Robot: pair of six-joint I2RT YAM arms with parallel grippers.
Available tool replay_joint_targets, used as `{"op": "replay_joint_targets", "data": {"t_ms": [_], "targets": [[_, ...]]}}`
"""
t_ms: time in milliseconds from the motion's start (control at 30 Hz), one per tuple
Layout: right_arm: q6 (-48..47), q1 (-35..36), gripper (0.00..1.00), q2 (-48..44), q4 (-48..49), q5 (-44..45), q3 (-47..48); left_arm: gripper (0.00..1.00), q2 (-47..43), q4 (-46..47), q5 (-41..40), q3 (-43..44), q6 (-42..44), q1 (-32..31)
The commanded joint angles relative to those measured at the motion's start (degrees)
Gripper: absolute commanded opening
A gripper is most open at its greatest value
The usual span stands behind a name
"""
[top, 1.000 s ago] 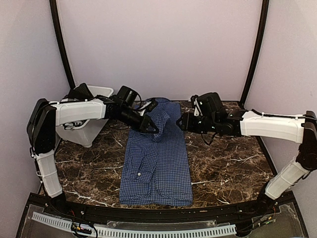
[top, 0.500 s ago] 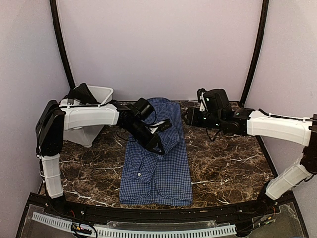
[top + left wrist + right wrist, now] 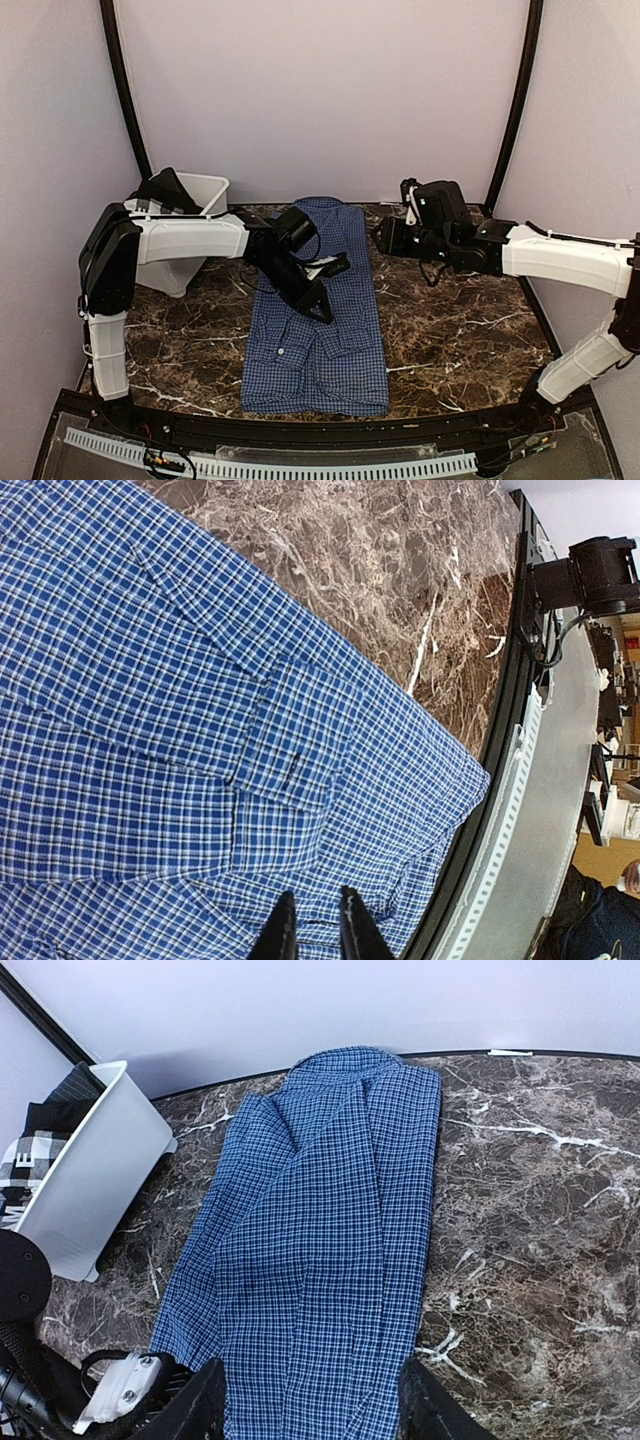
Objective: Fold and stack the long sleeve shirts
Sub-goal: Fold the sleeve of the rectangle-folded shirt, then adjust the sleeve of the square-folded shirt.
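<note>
One of the long sleeve shirts (image 3: 330,365), blue with a fine dark check, lies lengthwise on the marble table (image 3: 450,330), collar at the far end. It is folded into a narrow strip. A sleeve with its cuff (image 3: 290,765) lies flat down the strip. My left gripper (image 3: 322,308) hovers low over the shirt's middle. In the left wrist view the left gripper (image 3: 315,912) has its jaws a little apart, with only flat cloth (image 3: 200,680) showing below. My right gripper (image 3: 382,240) hangs off the shirt's upper right edge. The right gripper (image 3: 312,1375) stands half open and empty just right of the shirt (image 3: 330,1210).
A white plastic bin (image 3: 185,268) stands at the table's far left, tilted, and the bin (image 3: 90,1190) holds dark and checked cloth (image 3: 25,1155). The black rail of the near table edge (image 3: 500,780) runs just past the shirt's hem.
My left gripper came down from the collar end to the shirt's middle, laying the sleeve along the strip, and its jaws parted slightly. The right gripper moved only slightly, up and to the right.
</note>
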Motion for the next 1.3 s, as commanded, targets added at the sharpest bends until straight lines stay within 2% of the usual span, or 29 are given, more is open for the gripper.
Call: {"op": "replay_joint_targets", "data": {"t_ms": [0,100,200,300,467,700,900,1100,1233,1267], "targets": [[-0.3,-0.2,0.55,-0.8,0.5,0.0,-0.9,0.14,-0.4,-0.4,0.2,-0.1,0.7,-0.6],[-0.5,-0.2,0.55,-0.6,-0.2,-0.6,-1.5,0.15,-0.5,0.3,0.2,-0.8,0.2,-1.0],[0.0,-0.2,0.56,-0.3,-1.5,-0.7,-1.9,0.24,-0.5,2.4,-1.1,-1.7,-1.4,-1.9],[0.6,-0.2,0.56,-0.6,-2.0,-1.5,-2.0,0.27,-0.3,4.5,-3.6,-2.2,-3.0,-4.1],[1.8,-0.2,0.56,-2.7,-2.2,1.8,-3.1,0.32,0.3,7.5,-12.0,-2.2,-5.7,-8.2],[4.3,-0.5,0.56,-5.0,-2.8,5.5,-4.0,0.46,2.5,8.5,-25.2,-0.9,-7.7,-13.2],[5.4,-0.5,0.57,-7.2,-1.2,7.2,-4.5,0.52,4.9,7.8,-32.9,1.4,-7.8,-15.2],[5.1,-0.5,0.59,-9.3,-0.3,8.1,-4.5,0.51,6.4,7.1,-36.4,2.6,-7.4,-16.3],[4.8,-0.6,0.60,-10.0,-0.6,8.8,-4.6,0.41,6.9,6.8,-38.6,3.1,-7.2,-16.7],[4.7,-0.6,0.60,-10.1,-0.8,8.9,-4.6,0.36,6.9,6.7,-38.8,3.3,-7.2,-16.8]]}}
